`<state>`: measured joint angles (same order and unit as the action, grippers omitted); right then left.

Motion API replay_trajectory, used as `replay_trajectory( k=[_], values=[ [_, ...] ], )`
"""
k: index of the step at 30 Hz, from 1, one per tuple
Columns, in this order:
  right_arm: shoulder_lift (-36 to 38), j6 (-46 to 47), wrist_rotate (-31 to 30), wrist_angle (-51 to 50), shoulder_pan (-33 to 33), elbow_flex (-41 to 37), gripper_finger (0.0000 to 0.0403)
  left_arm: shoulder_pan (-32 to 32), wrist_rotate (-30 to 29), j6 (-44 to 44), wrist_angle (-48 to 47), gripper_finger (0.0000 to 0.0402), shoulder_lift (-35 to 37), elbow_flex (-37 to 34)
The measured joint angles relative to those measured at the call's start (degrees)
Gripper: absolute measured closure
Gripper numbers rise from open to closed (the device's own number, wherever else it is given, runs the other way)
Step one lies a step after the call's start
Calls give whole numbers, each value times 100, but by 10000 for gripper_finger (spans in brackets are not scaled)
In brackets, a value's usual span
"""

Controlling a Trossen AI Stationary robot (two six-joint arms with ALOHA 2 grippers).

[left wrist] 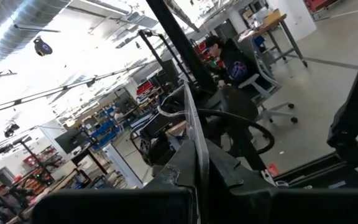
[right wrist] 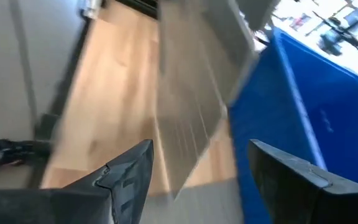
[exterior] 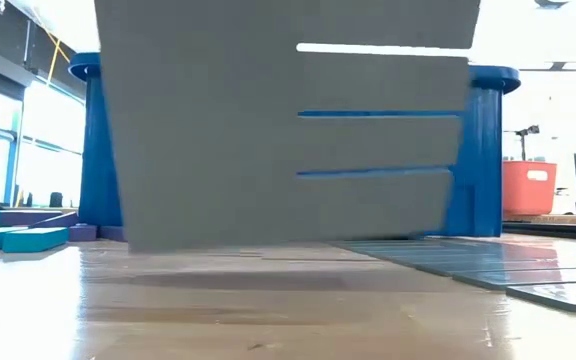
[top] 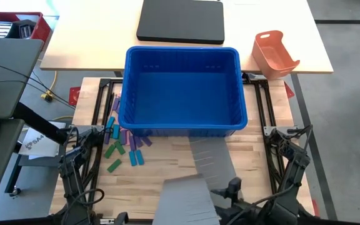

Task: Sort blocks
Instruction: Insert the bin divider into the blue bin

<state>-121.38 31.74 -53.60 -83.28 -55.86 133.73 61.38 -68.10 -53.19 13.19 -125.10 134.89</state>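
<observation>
Blocks (top: 122, 145) are seen scattered on the counter (top: 255, 162) at lower left of the blue bin (top: 181, 87), right gripper (right wrist: 197, 168) fingers spread wide near grey divider sheets (top: 212, 157), left gripper (left wrist: 194, 186) fingers pressed together.

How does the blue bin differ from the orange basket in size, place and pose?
The blue bin is much larger than the orange basket. The blue bin stands upright, across the edge between the two tables; the orange basket also stands upright on the pale table behind. Both look empty.
</observation>
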Motion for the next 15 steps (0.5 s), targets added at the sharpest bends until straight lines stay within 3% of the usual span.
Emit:
replay_trajectory(
  k=[4, 7, 9, 13, 15],
  values=[
    [0, -825, 249, 987, -8, 0, 153, 7, 11, 8, 3, 401, 0, 0],
    [0, -1397, 283, 1555, 2, 0, 188, 3, 12, 9, 2, 401, 0, 0],
    [0, -1704, 270, 1790, 2, 0, 233, 5, 22, 11, 2, 401, 0, 0],
    [0, -1896, 9, 1862, 1, 0, 362, 4, 20, 49, 3, 401, 0, 0],
    [0, -1868, -167, 1781, 0, 0, 388, 5, -72, 57, 4, 401, 0, 0]
  ],
)
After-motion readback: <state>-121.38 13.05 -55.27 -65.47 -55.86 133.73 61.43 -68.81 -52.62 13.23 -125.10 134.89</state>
